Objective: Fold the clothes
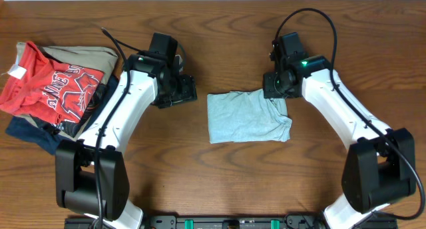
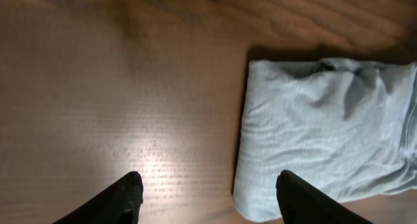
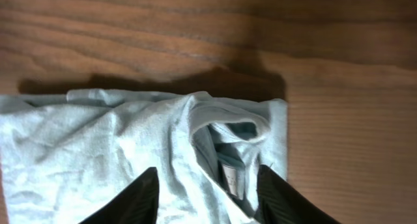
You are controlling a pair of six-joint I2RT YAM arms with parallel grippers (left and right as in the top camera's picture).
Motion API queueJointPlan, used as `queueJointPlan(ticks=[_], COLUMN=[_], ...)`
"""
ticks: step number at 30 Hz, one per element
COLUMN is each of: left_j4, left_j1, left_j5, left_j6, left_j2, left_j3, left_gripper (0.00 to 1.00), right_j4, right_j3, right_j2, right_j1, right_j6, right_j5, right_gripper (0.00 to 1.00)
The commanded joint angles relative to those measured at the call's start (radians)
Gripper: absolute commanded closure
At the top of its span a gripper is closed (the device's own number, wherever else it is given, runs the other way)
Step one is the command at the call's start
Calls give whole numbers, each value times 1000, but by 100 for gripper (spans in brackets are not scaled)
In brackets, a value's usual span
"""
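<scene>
The right tool (image 3: 210,196) hangs released over the far right corner of the pale blue T-shirt (image 3: 98,146). Its two dark fingers (image 3: 140,198) are spread, and only loose cloth lies in the gap. Between them show the T-shirt's collar (image 3: 228,127) and a small white neck label (image 3: 231,175), neither pinched.

The left tool (image 2: 208,204) is released as well and grasps nothing. One fingertip is over the T-shirt's (image 2: 319,133) left edge and the other over bare wood just left of it.

From overhead, the T-shirt (image 1: 246,117) lies folded into a rough rectangle, its right edge rumpled, flat on the brown wooden worktop (image 1: 219,29). The right tool (image 1: 276,89) is at its far right corner and the left tool (image 1: 180,89) is near its far left corner, off the cloth.

Well to the left of the T-shirt, beyond the left arm, sits a heap of other garments: a red shirt with white lettering (image 1: 53,86) on top, a khaki piece (image 1: 80,54) behind it and a navy piece (image 1: 33,132) beneath.
</scene>
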Motion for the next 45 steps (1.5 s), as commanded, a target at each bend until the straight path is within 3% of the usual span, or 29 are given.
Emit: queueJointPlan(ticks=[1,3,6,15,19,21,23,28,33,39,45], left_j4=[13,18,16,16,20,21,25,72,105,118,117], left_j1=[-15,-27,-43,-60,-60,-60,-60,-61,-61,-61,-61], left_j5=[-6,-6,-6,-6,-6,-6,-6,-6,63,130,201], left_j6=[11,11,11,11,11,11,11,47,140,169,197], left_j2=[25,32,42,48,49,49,49,49,53,67,105], left_j3=[-4,-4,-4,-4,-4,-4,-4,-4,-4,-4,-4], left_gripper=[33,33,33,33,32,33,33,32,15,9,4], right_j4=[0,0,-2,-71,-91,-102,-117,-196,-273,-263,-261], right_j3=[1,1,1,1,0,-3,-3,0,0,0,-13], right_j2=[63,94,138,106,110,110,110,92,-15,-115,-88], right_j1=[21,27,27,-73,-123,-138,-146,-152,-158,-138,-98], right_j6=[-17,-17,-16,107,106,103,103,103,101,-25,-126], right_j5=[-28,-27,-8,100,100,100,100,98,96,-61,-126], right_gripper=[62,73,99,99,91,77,73,84,82,73,72])
